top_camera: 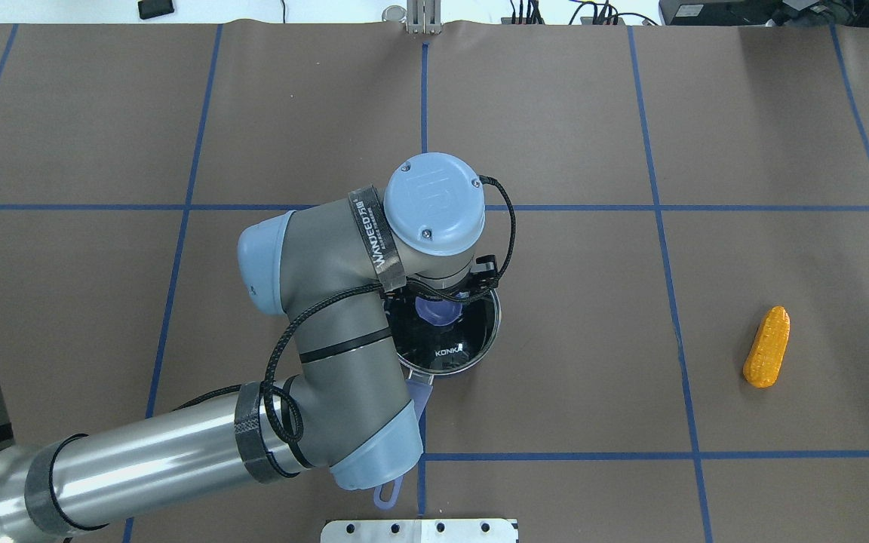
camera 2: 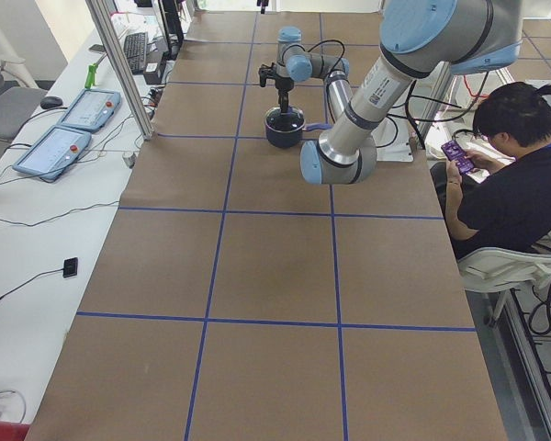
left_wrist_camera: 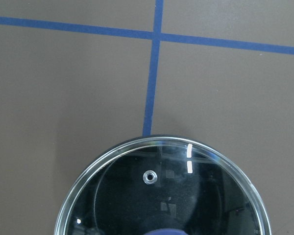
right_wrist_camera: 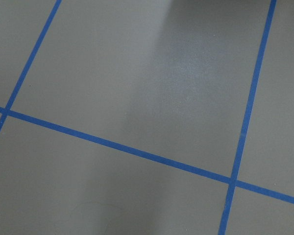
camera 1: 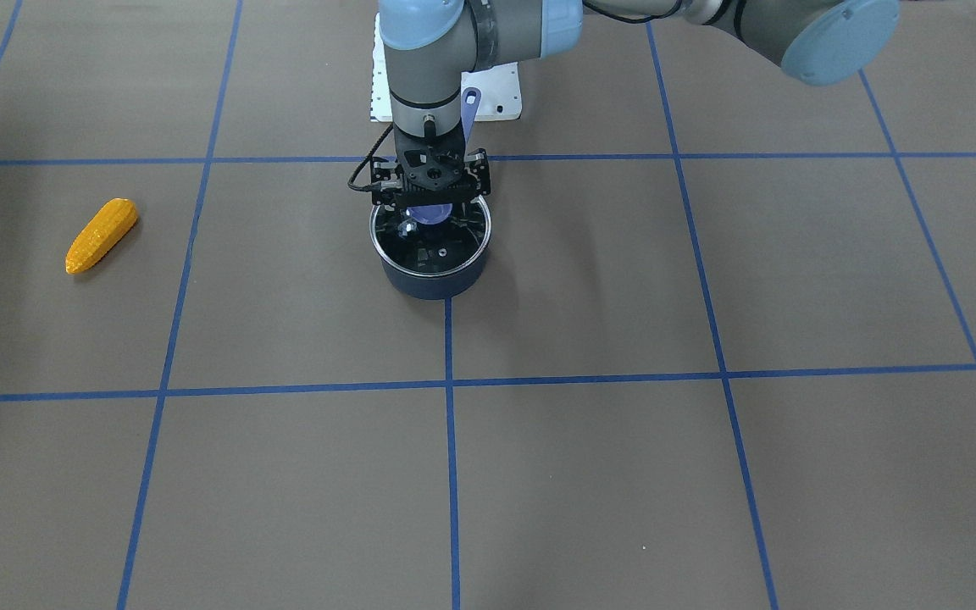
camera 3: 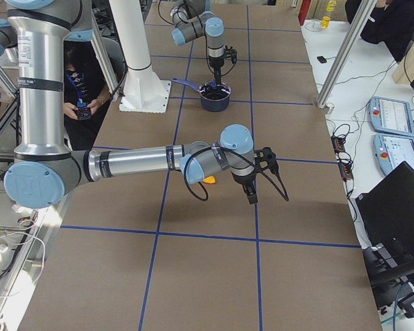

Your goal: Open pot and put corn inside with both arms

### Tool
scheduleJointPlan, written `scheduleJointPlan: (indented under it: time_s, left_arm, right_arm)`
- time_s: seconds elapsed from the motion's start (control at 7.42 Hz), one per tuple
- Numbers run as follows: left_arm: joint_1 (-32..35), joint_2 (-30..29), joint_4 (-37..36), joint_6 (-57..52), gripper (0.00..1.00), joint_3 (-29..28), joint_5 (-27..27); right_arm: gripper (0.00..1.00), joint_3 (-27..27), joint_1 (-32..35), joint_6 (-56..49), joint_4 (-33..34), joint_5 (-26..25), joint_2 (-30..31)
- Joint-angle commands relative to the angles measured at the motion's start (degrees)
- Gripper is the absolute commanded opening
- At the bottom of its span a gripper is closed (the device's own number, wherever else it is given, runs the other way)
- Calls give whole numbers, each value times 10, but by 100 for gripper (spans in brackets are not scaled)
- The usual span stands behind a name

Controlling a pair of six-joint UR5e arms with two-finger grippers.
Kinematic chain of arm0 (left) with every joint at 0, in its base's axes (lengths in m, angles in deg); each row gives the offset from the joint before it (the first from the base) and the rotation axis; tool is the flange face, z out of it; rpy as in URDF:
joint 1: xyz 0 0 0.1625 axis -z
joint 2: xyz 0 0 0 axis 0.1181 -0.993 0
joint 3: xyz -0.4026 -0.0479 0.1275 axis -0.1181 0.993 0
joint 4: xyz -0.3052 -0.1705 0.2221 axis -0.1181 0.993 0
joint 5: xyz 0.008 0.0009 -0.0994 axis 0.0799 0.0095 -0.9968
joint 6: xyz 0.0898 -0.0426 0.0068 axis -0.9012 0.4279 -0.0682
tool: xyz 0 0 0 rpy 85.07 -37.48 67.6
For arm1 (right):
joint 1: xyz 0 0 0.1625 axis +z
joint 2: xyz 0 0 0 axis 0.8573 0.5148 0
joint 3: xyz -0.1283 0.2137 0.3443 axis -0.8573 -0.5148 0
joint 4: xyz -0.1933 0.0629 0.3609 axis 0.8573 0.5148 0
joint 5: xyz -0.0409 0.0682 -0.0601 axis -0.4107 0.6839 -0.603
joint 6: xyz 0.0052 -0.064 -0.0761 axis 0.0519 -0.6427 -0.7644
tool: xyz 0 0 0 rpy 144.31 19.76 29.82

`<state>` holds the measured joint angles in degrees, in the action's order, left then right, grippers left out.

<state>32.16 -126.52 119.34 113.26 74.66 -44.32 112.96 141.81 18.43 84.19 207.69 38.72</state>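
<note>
Over the lidded pot (camera 1: 433,284) hangs the left gripper (camera 1: 430,206) — whether clamped, cannot tell.

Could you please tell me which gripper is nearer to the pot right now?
Left. The left gripper sits directly over the pot, down at its lid. The right gripper hangs well off to the robot's right, near the corn.

The left arm (top_camera: 314,302) is coming in low and folding sharply back on itself, its last link pointing straight down. The left gripper (camera 1: 430,203) is hanging vertical. The right arm (camera 3: 138,162) is stretching out level, its end turning downward. The right gripper (camera 3: 251,196) is pointing down, its jaws not clear enough to judge.
</note>
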Motion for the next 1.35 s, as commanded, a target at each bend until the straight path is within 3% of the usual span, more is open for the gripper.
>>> scheduleJointPlan:
  time_s: [0.0,0.54,0.67,0.94,1.08,1.21]
  left_arm:
    - [-1,-2,1,0,79,2,1]
    - [-1,-1,1,0,74,2,2]
    - [-1,-2,1,0,62,3,2]
    - [-1,3,-4,-1,12,22,1]
    - [-1,3,-6,-3,0,33,0]
    - [2,2,-23,-17,0,53,-1]
  right_arm:
    - [100,-1,0,0,0,0,0]
    - [100,-1,-1,0,0,0,1]
    - [100,-1,-1,0,0,0,1]
    - [100,0,-1,0,0,1,1]
    - [100,0,-1,0,0,1,0]
    - [100,0,-1,0,0,1,1]
